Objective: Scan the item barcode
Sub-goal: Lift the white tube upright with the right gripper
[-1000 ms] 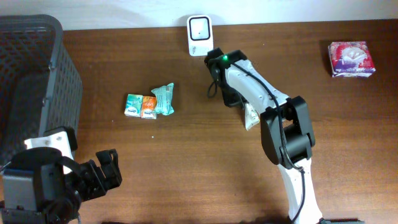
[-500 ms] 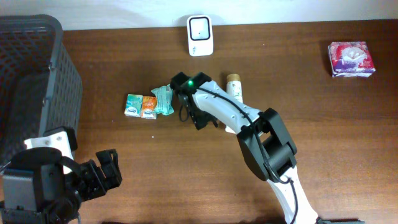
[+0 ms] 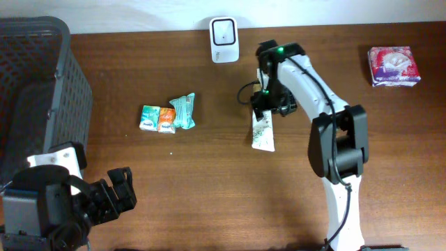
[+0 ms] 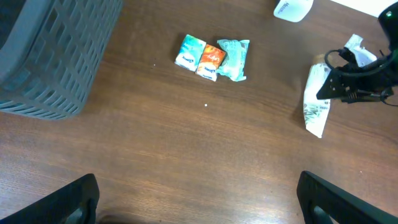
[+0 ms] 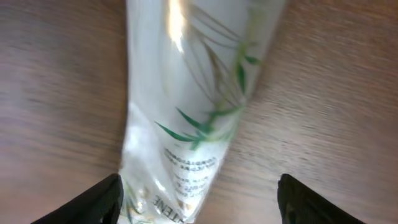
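Your right gripper hung over the tube, jaws apart on either side of it and not clamped. The tube lay flat on the table, near the scanner but not in front of it (barcode not legible). Your left gripper sat wide open and empty. By my reckoning the scan was undone: grasping, lifting and presenting the barcode all remained.

Bright, even light (glare streaks the blurred tube).

white tube, partial letters "ENE" near its end, smaller print illegible
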You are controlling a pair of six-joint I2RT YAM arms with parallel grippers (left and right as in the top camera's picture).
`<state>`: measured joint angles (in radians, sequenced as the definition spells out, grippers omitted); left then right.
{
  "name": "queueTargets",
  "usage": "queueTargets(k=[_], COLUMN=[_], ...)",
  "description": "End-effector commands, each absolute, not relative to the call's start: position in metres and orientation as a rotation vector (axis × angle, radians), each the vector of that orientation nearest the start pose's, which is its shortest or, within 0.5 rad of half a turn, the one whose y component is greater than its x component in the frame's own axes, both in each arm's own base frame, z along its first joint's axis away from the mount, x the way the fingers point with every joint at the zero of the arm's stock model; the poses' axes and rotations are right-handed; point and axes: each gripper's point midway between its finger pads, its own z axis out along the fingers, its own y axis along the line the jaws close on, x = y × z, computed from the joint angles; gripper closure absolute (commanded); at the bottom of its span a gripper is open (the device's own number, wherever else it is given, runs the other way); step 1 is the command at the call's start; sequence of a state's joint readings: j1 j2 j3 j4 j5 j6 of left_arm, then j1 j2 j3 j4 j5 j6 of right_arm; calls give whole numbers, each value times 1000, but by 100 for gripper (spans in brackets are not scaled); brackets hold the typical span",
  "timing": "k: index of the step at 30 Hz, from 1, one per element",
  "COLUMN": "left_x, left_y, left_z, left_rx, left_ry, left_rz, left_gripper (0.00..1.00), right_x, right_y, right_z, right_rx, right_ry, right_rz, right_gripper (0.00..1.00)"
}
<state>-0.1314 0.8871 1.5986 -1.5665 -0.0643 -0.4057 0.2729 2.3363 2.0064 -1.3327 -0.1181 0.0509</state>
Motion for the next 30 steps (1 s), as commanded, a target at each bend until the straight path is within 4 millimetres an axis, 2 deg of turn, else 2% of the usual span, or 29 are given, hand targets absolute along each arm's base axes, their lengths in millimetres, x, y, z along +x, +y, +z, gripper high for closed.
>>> queueTargets(k=[1, 6, 7, 10, 13, 16, 19, 22, 25, 27, 30], left_x=[161, 161, 161, 161, 161, 161, 161, 161, 161, 161, 161], left_y=[-8, -8, -8, -8, -8, -8, -8, -8, -8, -8, -8], left_z=[339, 339, 339, 339, 339, 339, 339, 339, 339, 339, 339], left_rx=[-374, -374, -374, -374, -374, -374, -374, -374, -374, -374, -374], left_ry=[2396, 2396, 2396, 2396, 2396, 2396, 2396, 2396, 2396, 2396, 2396], left_rz=[-156, -156, -156, -156, -156, -155, -156, -156, -156, -156, -156], left_gripper=[1, 1, 1, 1, 1, 1, 1, 1, 1, 1, 1], right_x=[405, 405, 402, 395, 395, 394, 391, 397, 399, 394, 392], right_y=[157, 161, 160, 164, 164, 168, 179, 191, 198, 212, 226], right_z=[42, 16, 9, 5, 8, 17, 34, 51, 55, 57, 58], right_rx=[-432, -426, -422, -410, -335, -347, -390, -382, -371, -390, -432], right_ry=[3196, 3175, 3183, 3206, 3219, 3225, 3221, 3188, 3176, 3175, 3152], right_rz=[351, 347, 347, 347, 344, 348, 346, 357, 362, 444, 472], right_gripper=[27, 30, 34, 73, 96, 96, 96, 96, 96, 96, 96])
